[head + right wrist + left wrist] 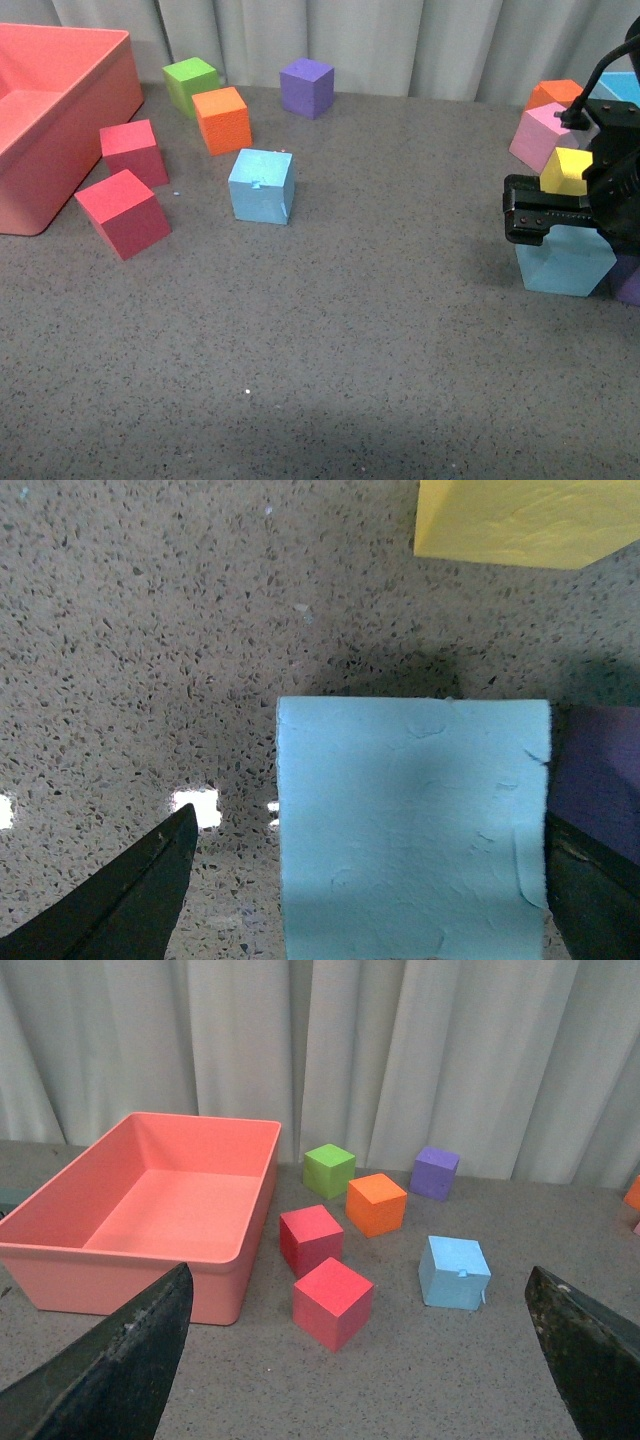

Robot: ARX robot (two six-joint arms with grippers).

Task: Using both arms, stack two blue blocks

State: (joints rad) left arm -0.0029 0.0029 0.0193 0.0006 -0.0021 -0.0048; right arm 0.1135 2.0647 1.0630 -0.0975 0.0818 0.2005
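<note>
One sky-blue block (261, 186) with a small notch sits on the grey table in the middle left; it also shows in the left wrist view (455, 1272). The second blue block (563, 262) sits at the right edge, under my right gripper (560, 215). In the right wrist view this block (412, 825) lies between the open fingers (120, 905), one finger on each side, not clamped. My left gripper (365, 1360) is open and empty, well back from the blocks; the left arm is out of the front view.
A salmon bin (40, 120) stands at far left. Two red cubes (122, 211), an orange cube (221, 119), a green cube (190, 83) and a purple cube (306, 86) lie around the left blue block. Yellow (563, 171), pink (540, 135), orange and purple cubes crowd the right block.
</note>
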